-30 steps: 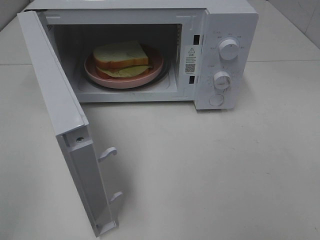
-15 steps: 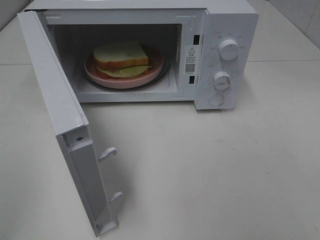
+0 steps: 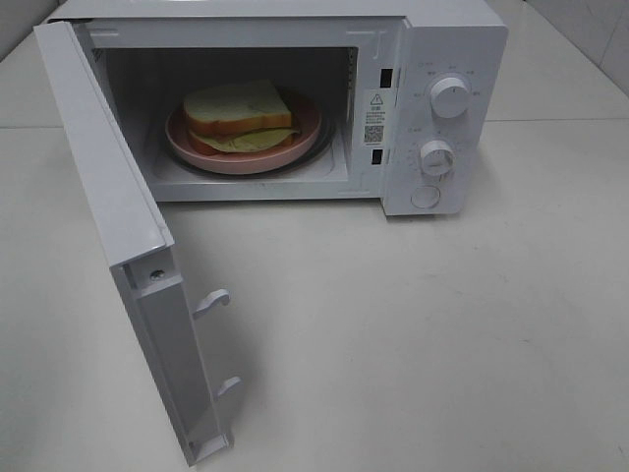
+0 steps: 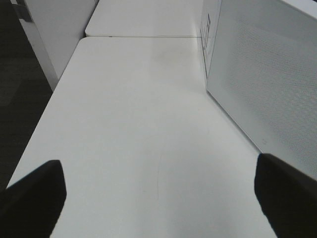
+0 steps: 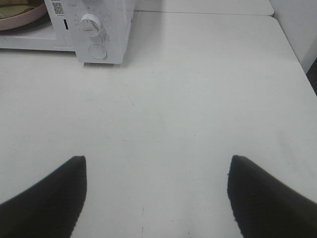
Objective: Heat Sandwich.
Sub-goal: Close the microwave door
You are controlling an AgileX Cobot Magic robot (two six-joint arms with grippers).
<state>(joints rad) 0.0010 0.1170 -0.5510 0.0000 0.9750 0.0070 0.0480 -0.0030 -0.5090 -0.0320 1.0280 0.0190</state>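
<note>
The sandwich (image 3: 239,116), pale bread with a red-orange layer and a green leaf, lies on a round pink plate (image 3: 300,147) inside the white microwave (image 3: 447,39), whose door (image 3: 108,211) stands swung wide open to the left. In the exterior high view neither arm shows. My left gripper (image 4: 158,191) hangs open over bare table beside the outer face of the microwave door (image 4: 267,84). Open too and holding nothing, my right gripper (image 5: 156,191) sits above the table, well in front of the microwave's control panel (image 5: 94,29). The plate's edge (image 5: 20,15) shows in the right wrist view.
Two dials (image 3: 449,96) and a round button (image 3: 425,197) sit on the microwave's right panel. Two latch hooks (image 3: 211,302) stick out of the door's inner edge. The white table (image 3: 413,334) spreads in front; a seam joins a second table behind (image 4: 143,35).
</note>
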